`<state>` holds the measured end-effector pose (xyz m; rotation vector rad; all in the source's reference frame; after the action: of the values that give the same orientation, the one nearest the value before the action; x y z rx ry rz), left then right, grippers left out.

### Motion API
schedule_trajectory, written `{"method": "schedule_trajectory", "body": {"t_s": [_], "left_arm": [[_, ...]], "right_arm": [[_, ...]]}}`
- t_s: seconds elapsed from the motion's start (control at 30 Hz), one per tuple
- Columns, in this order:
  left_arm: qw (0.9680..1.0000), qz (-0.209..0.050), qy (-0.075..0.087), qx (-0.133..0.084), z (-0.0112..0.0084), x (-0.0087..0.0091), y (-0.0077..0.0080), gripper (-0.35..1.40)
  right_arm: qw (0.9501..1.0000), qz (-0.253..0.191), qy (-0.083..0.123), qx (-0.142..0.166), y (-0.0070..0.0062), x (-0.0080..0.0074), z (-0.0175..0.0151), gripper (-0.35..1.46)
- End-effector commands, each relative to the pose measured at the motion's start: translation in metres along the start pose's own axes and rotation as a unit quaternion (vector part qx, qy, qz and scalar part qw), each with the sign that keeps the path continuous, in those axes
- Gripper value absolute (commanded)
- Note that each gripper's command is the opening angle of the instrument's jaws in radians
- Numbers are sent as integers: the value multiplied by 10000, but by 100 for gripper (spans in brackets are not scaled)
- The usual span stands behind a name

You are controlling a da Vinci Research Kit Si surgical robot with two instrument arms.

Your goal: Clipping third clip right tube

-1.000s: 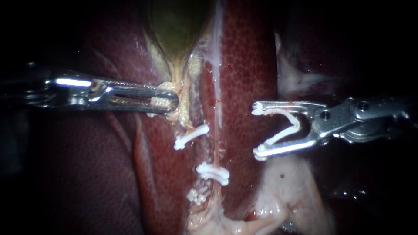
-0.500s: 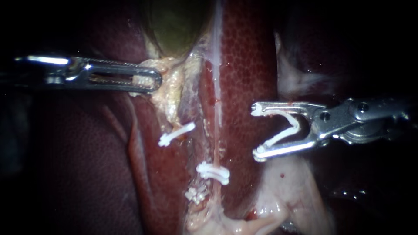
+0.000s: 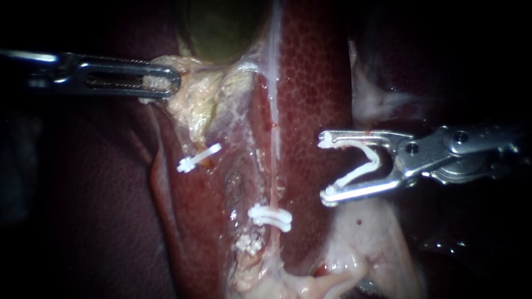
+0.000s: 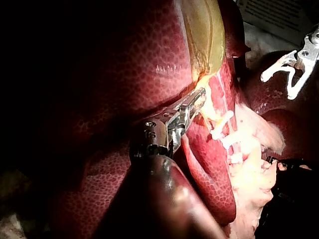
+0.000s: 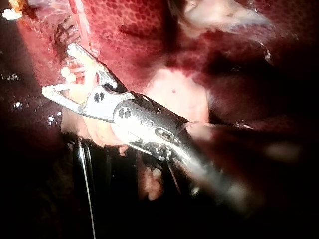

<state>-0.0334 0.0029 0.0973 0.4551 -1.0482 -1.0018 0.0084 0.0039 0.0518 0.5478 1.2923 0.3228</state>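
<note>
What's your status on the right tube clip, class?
Left instrument shut on pale tissue under gallbladder. Right instrument holds open clip, short of right tube. Nothing in the way.

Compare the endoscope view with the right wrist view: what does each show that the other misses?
Only the endoscope view shows the left instrument gripping pale tissue below the gallbladder. Only the right wrist view shows the right instrument from behind, with its shaft running back toward the camera. Both views show that instrument carrying an open clip beside the liver.
</note>
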Motion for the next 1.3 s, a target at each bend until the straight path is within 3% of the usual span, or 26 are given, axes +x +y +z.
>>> {"method": "schedule_trajectory", "body": {"t_s": [0.03,0.27,0.37,0.57,0.93,1.3], "left_arm": [[10000,-1,0,-1,0,0,0,-33],[10000,4,-4,-10,1,3,0,-33],[10000,4,-4,-10,1,3,0,-33],[10000,3,-5,-13,1,3,-2,-32],[10000,1,-9,-23,0,3,-5,-32],[10000,2,-15,-38,0,5,-8,-32]], "right_arm": [[10000,-4,-1,4,0,-1,0,59],[10000,15,-6,-12,-1,-13,9,59],[9999,98,-126,-20,1,-24,16,59],[9988,302,-368,-59,10,-57,32,58],[9965,605,-583,-3,24,-112,67,58],[9940,822,-718,-48,42,-137,77,55]]}}
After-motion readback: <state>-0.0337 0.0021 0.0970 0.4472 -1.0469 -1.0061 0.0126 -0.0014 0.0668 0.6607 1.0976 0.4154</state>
